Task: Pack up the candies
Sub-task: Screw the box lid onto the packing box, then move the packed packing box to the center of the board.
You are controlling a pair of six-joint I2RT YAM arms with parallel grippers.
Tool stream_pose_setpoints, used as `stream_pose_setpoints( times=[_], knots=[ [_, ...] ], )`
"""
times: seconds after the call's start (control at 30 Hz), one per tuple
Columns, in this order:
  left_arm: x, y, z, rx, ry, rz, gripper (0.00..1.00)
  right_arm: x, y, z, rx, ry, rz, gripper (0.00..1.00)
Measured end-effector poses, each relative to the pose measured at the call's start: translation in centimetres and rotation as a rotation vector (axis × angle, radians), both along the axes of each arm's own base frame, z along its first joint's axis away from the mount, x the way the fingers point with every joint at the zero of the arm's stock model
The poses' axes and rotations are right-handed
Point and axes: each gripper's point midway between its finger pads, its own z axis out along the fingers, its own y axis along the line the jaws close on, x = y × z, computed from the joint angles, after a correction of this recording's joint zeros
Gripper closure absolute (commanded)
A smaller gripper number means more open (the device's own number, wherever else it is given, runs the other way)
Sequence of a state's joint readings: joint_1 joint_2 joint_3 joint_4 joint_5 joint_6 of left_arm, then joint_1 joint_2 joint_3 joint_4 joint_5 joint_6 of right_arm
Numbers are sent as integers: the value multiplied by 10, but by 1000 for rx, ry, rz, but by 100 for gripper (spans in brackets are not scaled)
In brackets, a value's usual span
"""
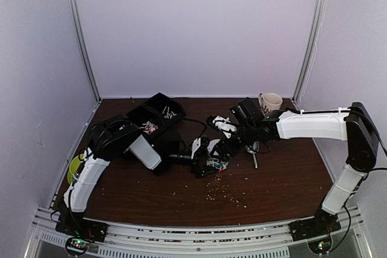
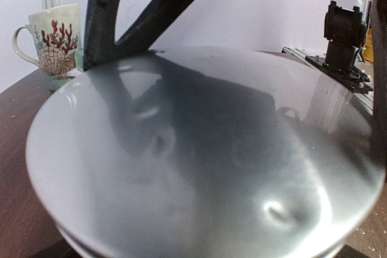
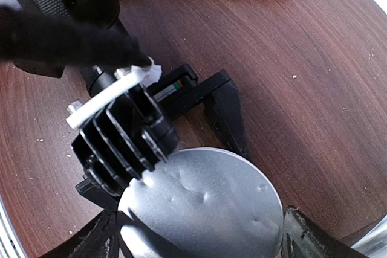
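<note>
Mostly hidden — silver disc (image 2: 199,161) blocks wrist views; candies (image 1: 150,127) tiny blur.

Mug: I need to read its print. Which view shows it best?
Left wrist: the mug stands close, red coral and shell print clear. Top external shows the mug small, far back; right wrist lacks it.

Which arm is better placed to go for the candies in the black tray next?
Left, likely: the black tray holding the candies lies back-left, beside the elbow of the left arm. The right arm would reach across the left one.
</note>
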State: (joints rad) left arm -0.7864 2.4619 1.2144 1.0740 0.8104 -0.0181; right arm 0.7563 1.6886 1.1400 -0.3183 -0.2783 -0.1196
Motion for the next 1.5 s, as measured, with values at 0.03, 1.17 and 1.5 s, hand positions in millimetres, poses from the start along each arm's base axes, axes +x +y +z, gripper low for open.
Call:
stream_pose_setpoints(
  times=[0.03,1.17,1.5],
  knots=[
    [0,1,0,-5,0,8,2,1,0,0,1,-1,-4,17],
    [38,76,27,86,72,468,2,126,-6,7,-41,-69,-268,13],
    [46,98,88,101,83,619,2,201,-18,11,-50,-86,-368,9]
  ],
)
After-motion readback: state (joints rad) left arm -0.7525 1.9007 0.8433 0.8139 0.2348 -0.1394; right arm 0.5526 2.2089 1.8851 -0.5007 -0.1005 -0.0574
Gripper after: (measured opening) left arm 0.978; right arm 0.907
